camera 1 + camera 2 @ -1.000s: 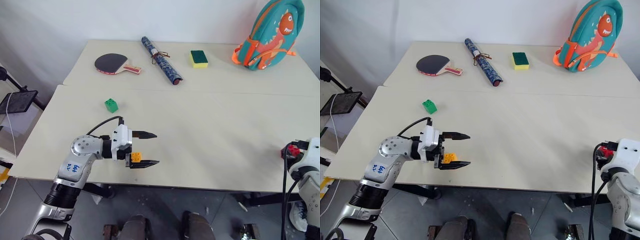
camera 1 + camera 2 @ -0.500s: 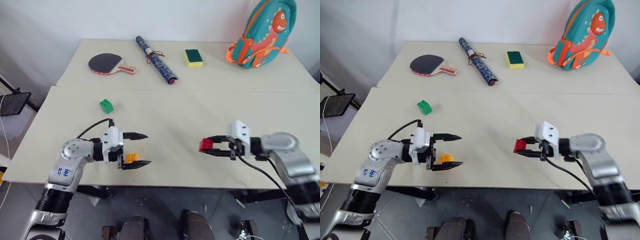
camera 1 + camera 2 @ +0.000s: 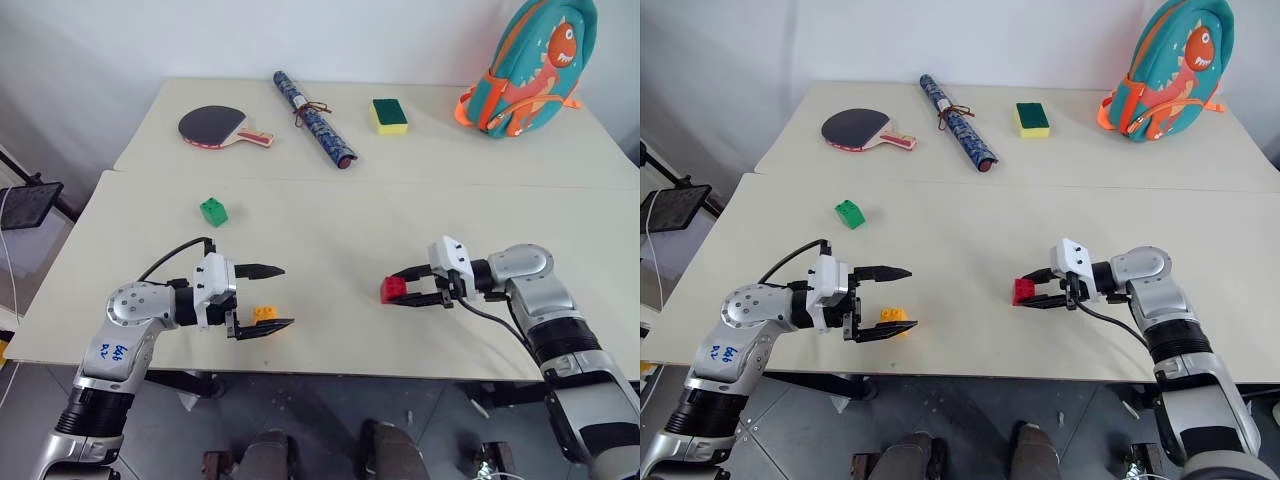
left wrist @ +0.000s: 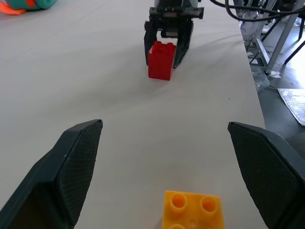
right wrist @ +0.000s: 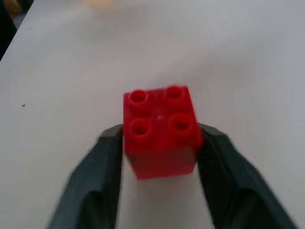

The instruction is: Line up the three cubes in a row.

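The red cube (image 3: 392,289) stands on the near desk (image 3: 340,225), studs up, between the 2 black fingers of the right hand (image 3: 400,288). In the right wrist view the fingers sit on either side of the cube (image 5: 161,130), very near its sides, but whether they press on it or have let go cannot be told. The yellow-orange cube (image 3: 264,313) lies near the front edge of the desk, to the left of the red one and well apart from it. It rests between the fingers of the left hand (image 3: 272,297), which is spread wide and does not touch it; the left wrist view shows the cube (image 4: 192,210) on the desk in the gap between both fingers. The green cube (image 3: 213,211) lies alone further back on the left, away from both hands.

On the far desk (image 3: 450,125) lie a table tennis bat (image 3: 222,128), a rolled blue mat (image 3: 312,103) tied with string, and a yellow-and-green sponge (image 3: 389,115). A teal backpack with an orange dinosaur (image 3: 528,62) stands at the back right.
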`<state>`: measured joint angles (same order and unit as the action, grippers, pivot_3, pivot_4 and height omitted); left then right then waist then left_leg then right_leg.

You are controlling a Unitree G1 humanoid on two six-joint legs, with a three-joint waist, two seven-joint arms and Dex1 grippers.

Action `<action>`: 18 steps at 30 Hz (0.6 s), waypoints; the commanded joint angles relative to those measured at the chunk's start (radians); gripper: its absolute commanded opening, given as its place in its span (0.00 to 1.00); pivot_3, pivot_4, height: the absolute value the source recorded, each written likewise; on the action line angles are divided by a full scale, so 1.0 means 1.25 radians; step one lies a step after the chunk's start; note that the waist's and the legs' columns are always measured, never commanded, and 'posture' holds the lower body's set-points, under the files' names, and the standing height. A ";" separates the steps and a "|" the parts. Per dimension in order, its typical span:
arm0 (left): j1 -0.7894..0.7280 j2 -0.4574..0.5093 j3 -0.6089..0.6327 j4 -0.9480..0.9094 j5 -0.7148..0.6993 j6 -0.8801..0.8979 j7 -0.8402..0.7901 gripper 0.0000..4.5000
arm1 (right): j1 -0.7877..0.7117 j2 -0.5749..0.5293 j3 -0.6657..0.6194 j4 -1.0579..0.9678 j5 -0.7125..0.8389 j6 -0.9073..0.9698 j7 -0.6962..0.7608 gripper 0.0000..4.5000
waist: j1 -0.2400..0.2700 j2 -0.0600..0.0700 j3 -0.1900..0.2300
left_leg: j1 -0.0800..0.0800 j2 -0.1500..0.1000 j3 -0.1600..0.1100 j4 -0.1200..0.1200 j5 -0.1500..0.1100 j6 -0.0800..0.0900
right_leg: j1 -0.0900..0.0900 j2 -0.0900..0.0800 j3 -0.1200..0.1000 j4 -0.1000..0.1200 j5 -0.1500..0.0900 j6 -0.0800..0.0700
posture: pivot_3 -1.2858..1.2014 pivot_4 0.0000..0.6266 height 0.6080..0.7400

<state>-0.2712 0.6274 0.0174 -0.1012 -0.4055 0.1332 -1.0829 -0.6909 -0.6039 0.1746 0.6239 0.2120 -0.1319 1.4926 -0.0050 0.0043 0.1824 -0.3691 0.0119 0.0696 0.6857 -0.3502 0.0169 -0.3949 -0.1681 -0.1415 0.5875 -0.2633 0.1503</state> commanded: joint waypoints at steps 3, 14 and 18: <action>0.049 -0.037 0.139 -0.013 -0.057 -0.016 0.108 1.00 | 0.015 0.006 -0.074 -0.079 0.066 0.015 -0.020 0.93 | 0.000 0.000 0.000 | 0.000 0.000 0.000 0.000 0.000 0.000 | 0.000 0.000 0.000 0.000 0.000 0.000 | 0.52 0.24 1.00; 0.332 -0.149 0.451 0.074 -0.066 -0.111 0.328 1.00 | 0.326 0.025 -0.297 -0.493 0.294 0.135 -0.202 0.99 | 0.008 0.000 0.000 | 0.001 0.000 -0.002 0.000 -0.001 -0.001 | 0.001 0.000 0.000 0.000 0.000 0.000 | 0.52 0.24 1.00; 0.349 -0.157 0.450 0.124 -0.058 -0.153 0.329 1.00 | 0.405 0.019 -0.349 -0.557 0.308 0.114 -0.243 0.99 | 0.017 0.000 0.000 | 0.001 0.001 -0.002 0.000 -0.001 -0.001 | 0.001 0.000 0.000 -0.001 0.000 -0.001 | 0.52 0.24 1.00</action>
<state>0.1703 0.4291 0.5703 0.0643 -0.4783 -0.0207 -0.6725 -0.1928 -0.5721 -0.2276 -0.0217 0.5740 0.0255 1.2047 0.0157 0.0040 0.1823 -0.3680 0.0127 0.0673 0.6860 -0.3521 0.0158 -0.3941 -0.1677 -0.1410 0.5867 -0.2630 0.1494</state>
